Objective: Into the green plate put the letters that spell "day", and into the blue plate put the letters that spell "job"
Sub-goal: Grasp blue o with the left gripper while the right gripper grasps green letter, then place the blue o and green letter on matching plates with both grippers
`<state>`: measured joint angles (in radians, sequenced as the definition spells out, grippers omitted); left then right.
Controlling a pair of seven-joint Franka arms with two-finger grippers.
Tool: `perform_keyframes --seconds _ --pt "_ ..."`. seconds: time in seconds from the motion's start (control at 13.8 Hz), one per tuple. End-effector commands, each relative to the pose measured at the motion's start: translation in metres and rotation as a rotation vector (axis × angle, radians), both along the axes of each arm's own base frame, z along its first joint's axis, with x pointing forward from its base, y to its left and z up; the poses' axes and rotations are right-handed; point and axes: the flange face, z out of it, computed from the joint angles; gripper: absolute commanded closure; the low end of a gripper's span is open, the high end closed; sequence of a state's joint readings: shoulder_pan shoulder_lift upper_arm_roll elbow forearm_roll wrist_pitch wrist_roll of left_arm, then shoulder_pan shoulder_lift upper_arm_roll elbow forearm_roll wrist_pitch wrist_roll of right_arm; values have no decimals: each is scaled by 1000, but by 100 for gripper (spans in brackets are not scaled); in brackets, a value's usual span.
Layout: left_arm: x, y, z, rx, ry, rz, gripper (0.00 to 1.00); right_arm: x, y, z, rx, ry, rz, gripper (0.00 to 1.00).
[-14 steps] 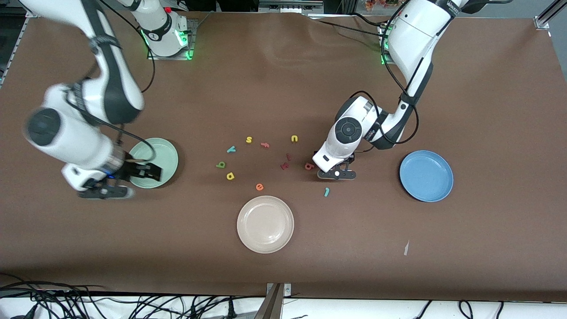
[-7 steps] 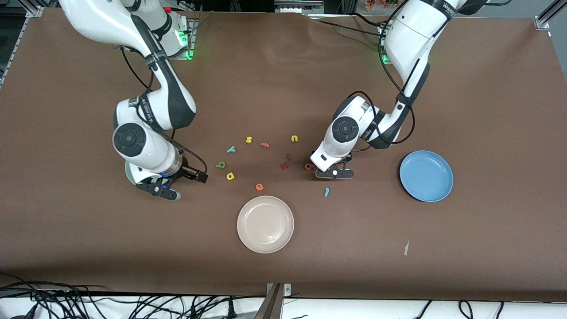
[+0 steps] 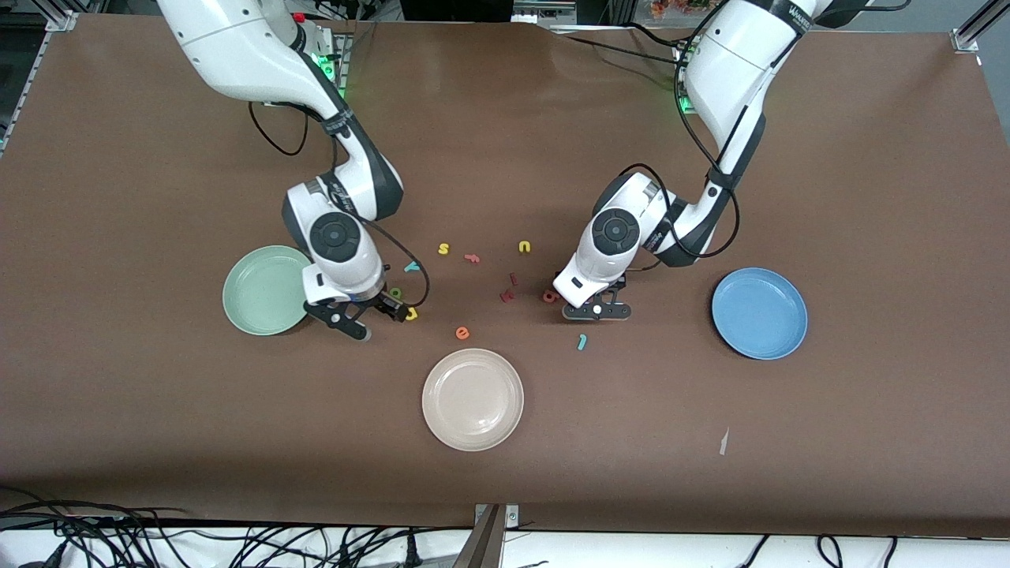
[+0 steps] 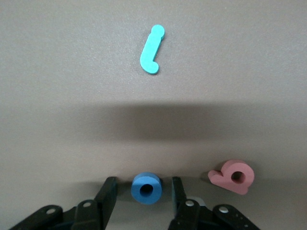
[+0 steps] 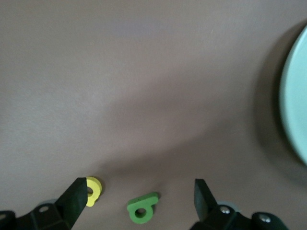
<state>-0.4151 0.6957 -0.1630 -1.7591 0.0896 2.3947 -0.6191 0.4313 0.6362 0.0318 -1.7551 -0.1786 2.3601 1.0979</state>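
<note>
Blue "o" (image 4: 147,188) lies flat on the tabletop (image 3: 505,489) squarely between the left end effector (image 3: 597,311) fingers, which sit just beside it and may be touching. The salmon "b" (image 4: 233,176) lies beside them, the teal "j" (image 4: 152,49) nearer the front camera. The right end effector (image 3: 355,322), fingers spread wide, hovers low over the dark green letter (image 5: 142,206), the yellow letter (image 5: 93,190) by one finger, beside the green plate (image 3: 264,289).

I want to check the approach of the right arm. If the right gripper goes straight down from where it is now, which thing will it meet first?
Most likely the dark green letter, lying between the open fingers of the right gripper. The yellow letter sits right against one finger, so it might be touched too.
</note>
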Motion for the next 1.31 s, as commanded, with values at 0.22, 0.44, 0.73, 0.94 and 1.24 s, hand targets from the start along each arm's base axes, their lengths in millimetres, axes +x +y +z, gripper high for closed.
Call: perform_keyframes --seconds 0.22,0.44,0.73,0.94,1.24 --pt "12 -3 -6 17 -28 3 55 -13 17 -13 -9 -33 -127 24" --pt "12 -2 -6 18 -28 7 65 -22 20 -20 -19 -19 -142 51" --pt "12 -2 -6 19 -27 7 71 -25 17 -20 -38 2 -150 53" --pt "18 6 1 22 -31 11 77 -28 14 -23 -65 29 -183 53" --pt "38 51 39 56 12 -30 79 -29 15 -24 -65 31 -178 68"
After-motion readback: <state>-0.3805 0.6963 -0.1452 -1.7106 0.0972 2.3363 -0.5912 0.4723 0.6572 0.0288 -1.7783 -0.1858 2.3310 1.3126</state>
